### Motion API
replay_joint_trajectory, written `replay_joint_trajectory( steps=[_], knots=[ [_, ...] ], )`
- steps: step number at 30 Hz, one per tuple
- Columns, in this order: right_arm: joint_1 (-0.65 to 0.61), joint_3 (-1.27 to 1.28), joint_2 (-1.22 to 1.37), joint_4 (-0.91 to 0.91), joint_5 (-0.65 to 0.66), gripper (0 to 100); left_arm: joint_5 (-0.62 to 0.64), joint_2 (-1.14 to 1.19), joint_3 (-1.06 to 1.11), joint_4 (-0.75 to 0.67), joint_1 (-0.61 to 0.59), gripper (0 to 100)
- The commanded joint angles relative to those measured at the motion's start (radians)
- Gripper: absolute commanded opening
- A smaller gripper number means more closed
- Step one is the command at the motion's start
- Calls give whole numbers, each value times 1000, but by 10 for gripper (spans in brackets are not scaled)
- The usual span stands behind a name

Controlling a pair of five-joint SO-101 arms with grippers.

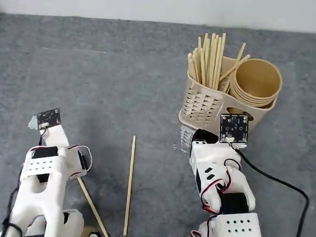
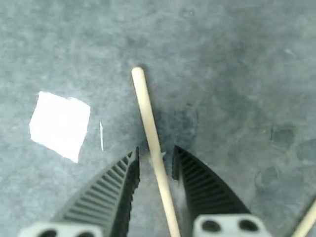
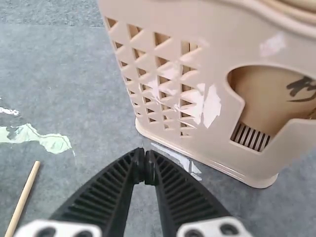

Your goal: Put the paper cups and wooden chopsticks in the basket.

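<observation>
Left pincer (image 2: 155, 154) part open, chopstick (image 2: 147, 111) between its tips, ungripped. Right pincer (image 3: 145, 167) closed, empty, basket (image 3: 163, 74) just ahead.

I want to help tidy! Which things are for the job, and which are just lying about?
For the job: basket, paper cups, standing chopsticks, loose chopstick, chopstick at the left claw.
Lying about: white scrap, greenish scrap.

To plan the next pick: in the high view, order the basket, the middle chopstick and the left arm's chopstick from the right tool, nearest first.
1. basket, just ahead of the right tool.
2. middle chopstick, to its left.
3. left arm's chopstick, farthest left.
</observation>
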Motion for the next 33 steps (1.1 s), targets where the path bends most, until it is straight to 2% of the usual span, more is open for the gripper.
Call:
replay_joint_trajectory(
  steps=[1, 12, 19, 26, 33],
  knots=[
    [-8, -5, -28, 5, 2, 9, -9, -20, -1, -11, -6, 101],
    [-8, -5, -28, 5, 2, 9, -8, -20, -10, -3, -3, 101],
    [-8, -5, -28, 5, 2, 9, -11, -20, -180, 235, -2, 101],
    [-8, -5, -28, 5, 2, 9, -12, -9, -197, 249, -2, 101],
    [-8, -5, -28, 5, 2, 9, -8, 310, -363, 222, -31, 100]
  ],
)
